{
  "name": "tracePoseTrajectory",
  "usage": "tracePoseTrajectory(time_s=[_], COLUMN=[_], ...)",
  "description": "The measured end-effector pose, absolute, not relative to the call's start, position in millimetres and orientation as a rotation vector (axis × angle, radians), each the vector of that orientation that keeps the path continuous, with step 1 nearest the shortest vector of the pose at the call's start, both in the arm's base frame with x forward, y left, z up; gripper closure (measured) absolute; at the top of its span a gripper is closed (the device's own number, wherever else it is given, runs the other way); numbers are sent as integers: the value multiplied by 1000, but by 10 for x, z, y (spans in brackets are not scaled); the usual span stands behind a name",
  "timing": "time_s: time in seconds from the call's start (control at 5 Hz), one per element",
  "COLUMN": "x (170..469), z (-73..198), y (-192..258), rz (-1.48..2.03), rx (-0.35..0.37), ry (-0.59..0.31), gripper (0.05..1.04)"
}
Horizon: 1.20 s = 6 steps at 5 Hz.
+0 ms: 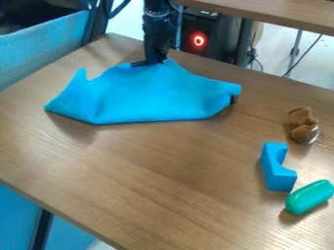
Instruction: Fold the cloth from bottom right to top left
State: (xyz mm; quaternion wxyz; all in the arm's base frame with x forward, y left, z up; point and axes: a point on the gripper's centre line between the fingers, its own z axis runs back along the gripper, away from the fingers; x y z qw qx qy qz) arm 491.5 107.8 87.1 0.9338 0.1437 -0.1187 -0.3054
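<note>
Blue cloth (pixel 153 95) spreads below the gripper (pixel 151 62), touching it.

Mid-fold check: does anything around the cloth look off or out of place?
Two oddities. The blue cloth is uneven: its left side rises to a point beside a notch, so the fold doesn't look square. A small dark thing pokes out at its right end; I can't tell what it is. I see no spill.
</note>
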Motion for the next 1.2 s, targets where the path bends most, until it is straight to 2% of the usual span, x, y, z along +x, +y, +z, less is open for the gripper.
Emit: tracePoseTrajectory(time_s=[0.2,0.4,0.6,0.8,1.0,1.2], x=[5003,5071,5122,5113,5079,5026], z=[907,857,895,922,978,948], y=[1141,1177,1199,1238,1283,1288], rz=[-611,-607,-579,-566,-552,-509], rx=[307,307,306,272,263,149], ry=[-256,-255,-277,-294,-281,-320], gripper=[1018,891,647,372,102,83])
